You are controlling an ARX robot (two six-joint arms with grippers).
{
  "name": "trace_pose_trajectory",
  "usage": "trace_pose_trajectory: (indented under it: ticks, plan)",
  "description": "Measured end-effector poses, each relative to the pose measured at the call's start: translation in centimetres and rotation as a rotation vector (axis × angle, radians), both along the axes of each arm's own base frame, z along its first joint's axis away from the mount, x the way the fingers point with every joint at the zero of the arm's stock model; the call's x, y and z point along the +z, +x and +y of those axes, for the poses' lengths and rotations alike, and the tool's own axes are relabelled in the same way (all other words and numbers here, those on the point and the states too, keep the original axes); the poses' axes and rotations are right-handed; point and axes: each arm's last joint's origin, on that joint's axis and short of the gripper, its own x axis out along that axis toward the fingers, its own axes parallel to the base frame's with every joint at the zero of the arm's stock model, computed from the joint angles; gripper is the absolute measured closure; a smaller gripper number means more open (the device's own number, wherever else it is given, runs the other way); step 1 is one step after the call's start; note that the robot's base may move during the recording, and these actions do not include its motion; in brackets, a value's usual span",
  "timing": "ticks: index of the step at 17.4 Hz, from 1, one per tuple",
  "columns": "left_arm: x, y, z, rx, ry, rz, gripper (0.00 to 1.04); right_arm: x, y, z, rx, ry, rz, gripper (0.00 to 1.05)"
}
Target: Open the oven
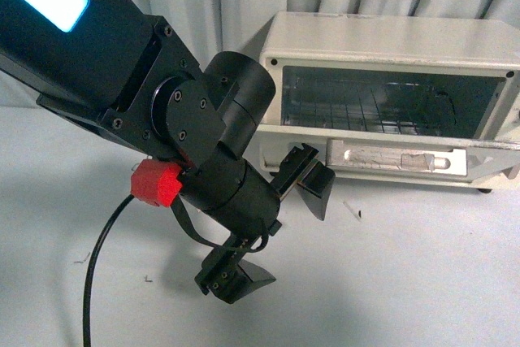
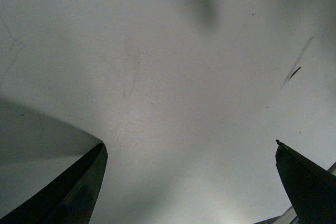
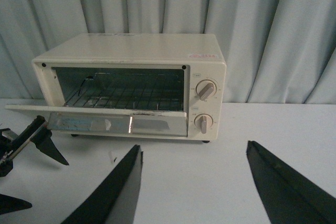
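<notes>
Oven door already partway down, rack visible. Left gripper wide, empty, just beside door; right gripper wide. Best retreat straight back, avoiding door edge.

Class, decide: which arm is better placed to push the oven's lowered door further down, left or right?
Left, probably. The left claw hangs open just beside the front edge of the door; the right claw sits open further back from the oven.
</notes>
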Motion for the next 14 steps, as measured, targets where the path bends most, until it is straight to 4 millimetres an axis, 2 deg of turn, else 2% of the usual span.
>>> trace_pose_trajectory:
  ticks: [1, 2, 3, 5, 8, 11, 14]
  plan:
    - [0.0, -0.2, 0.4, 0.008, 0.000, 0.003, 0.07, 0.0, 0.0, 0.0, 0.000, 0.000, 0.000, 0.12]
    - [-0.4, -0.9, 1.1, -0.029, -0.011, -0.003, 0.07, 0.0, 0.0, 0.0, 0.000, 0.001, 0.000, 0.07]
    - [-1.3, -2.1, 1.6, -0.086, -0.024, -0.060, 0.07, 0.0, 0.0, 0.0, 0.000, 0.001, 0.000, 0.06]
    - [-2.2, -2.9, 1.8, -0.125, -0.023, -0.100, 0.07, 0.0, 0.0, 0.0, 0.000, 0.001, 0.000, 0.06]
    - [-3.1, -3.3, 1.9, -0.171, 0.005, -0.221, 0.09, 0.0, 0.0, 0.0, 0.000, 0.001, 0.000, 0.06]
    - [-6.0, -4.3, 2.1, -0.175, 0.205, -0.597, 0.21, 0.0, 0.0, 0.0, 0.002, 0.001, 0.001, 0.06]
    - [-7.4, -6.2, 3.4, -0.202, 0.422, -0.779, 0.30, 0.0, 0.0, 0.0, 0.004, 0.002, -0.001, 0.06]
